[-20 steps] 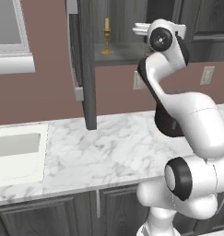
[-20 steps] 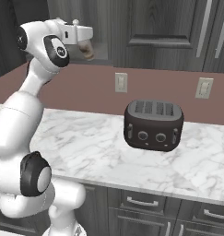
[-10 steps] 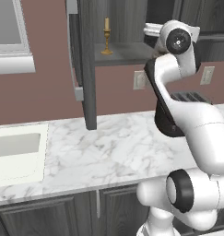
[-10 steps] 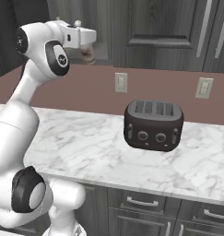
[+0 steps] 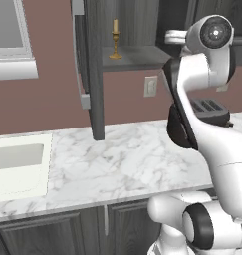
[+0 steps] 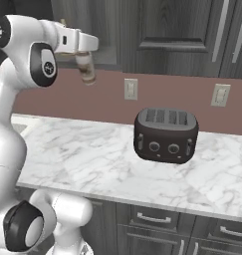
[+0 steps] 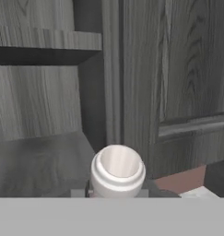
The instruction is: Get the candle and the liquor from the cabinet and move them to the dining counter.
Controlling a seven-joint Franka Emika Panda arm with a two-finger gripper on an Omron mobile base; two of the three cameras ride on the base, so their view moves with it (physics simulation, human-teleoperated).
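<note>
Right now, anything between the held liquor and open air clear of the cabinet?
Nothing visible. The gripper holds the liquor by its neck, hanging in front of the cabinet. The open door stands off to the side; the candle sits back on the shelf.

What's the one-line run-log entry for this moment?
gripper: shut on liquor, lifted clear | candle: on cabinet shelf | door open
</note>
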